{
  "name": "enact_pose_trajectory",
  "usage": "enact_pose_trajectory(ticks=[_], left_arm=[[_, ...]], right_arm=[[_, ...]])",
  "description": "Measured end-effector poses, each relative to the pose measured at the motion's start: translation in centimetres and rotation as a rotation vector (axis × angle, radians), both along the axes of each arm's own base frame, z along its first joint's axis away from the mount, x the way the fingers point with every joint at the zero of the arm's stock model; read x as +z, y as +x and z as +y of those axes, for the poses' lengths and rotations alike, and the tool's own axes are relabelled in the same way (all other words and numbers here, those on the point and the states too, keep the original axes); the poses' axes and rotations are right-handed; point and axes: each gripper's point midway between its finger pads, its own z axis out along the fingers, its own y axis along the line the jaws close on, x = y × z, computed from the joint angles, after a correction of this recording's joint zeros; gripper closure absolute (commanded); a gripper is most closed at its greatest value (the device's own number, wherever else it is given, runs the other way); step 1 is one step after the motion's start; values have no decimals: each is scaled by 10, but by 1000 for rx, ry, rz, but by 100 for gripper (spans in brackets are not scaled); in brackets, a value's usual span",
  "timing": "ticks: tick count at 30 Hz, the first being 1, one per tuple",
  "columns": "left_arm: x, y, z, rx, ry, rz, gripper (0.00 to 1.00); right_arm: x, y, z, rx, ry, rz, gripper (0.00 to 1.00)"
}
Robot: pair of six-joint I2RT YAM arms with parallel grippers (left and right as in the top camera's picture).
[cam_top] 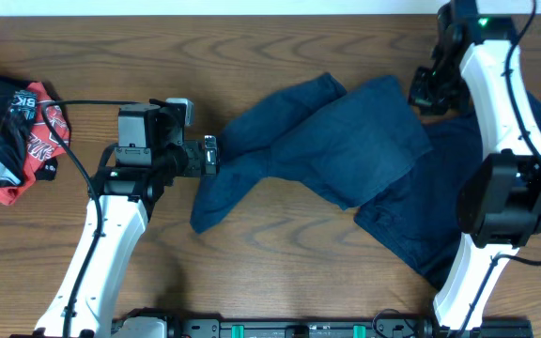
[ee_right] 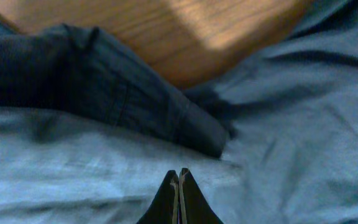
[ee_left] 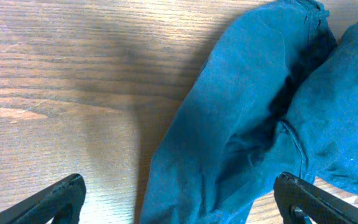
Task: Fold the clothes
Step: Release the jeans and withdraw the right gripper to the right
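1. The navy garment (cam_top: 346, 150) lies crumpled across the desk (cam_top: 280, 272), spread between the two arms. A narrow limb of it runs on a diagonal from the far hem down to the near-left corner.
2. The left fingers (cam_top: 210, 156) stand wide apart and hold nothing. The limb's edge lies straight ahead of them, just beside the tips, so I judge this arm the nearer one for taking that side.
3. The right fingers (ee_right: 179, 190) are pressed fully together, well above the middle of the garment's far edge, with cloth ahead and on both sides. I cannot tell whether a pinch of cloth is caught between them.
4. The left wrist view shows the limb passing between the open fingers, with bare wood under one and cloth by the other. The right wrist view shows a darker doubled hem just ahead of the tips, with bare desk beyond.
5. Only the overhead view gives the whole outline. It also shows a red, black and white printed bundle (cam_top: 12, 131) well behind the left fingers, apart from the garment.
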Motion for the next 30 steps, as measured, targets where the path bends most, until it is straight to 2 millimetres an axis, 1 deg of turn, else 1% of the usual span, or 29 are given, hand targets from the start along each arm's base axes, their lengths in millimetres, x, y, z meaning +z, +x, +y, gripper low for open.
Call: enact_pose_trajectory(ticks=[3, 7, 9, 11, 15, 20, 24, 26, 30], left_arm=[[0, 0, 0, 0, 0, 0, 2], [0, 0, 0, 0, 0, 0, 2], [0, 0, 0, 0, 0, 0, 2], [0, 0, 0, 0, 0, 0, 2], [0, 0, 0, 0, 0, 0, 2], [0, 0, 0, 0, 0, 0, 2], [0, 0, 0, 0, 0, 0, 2], [0, 0, 0, 0, 0, 0, 2], [0, 0, 0, 0, 0, 0, 2]], right_arm=[[-26, -12, 1, -3, 6, 47, 99], [-56, -27, 0, -28, 14, 92, 99], [-64, -33, -2, -42, 21, 112, 99], [-69, -37, -9, -65, 24, 124, 99], [-70, -39, -29, -119, 29, 124, 99], [-70, -38, -64, -203, 32, 103, 99], [-71, -43, -85, -250, 35, 103, 99], [-73, -47, -91, -269, 42, 111, 99], [-91, -58, -95, -294, 67, 125, 99]])
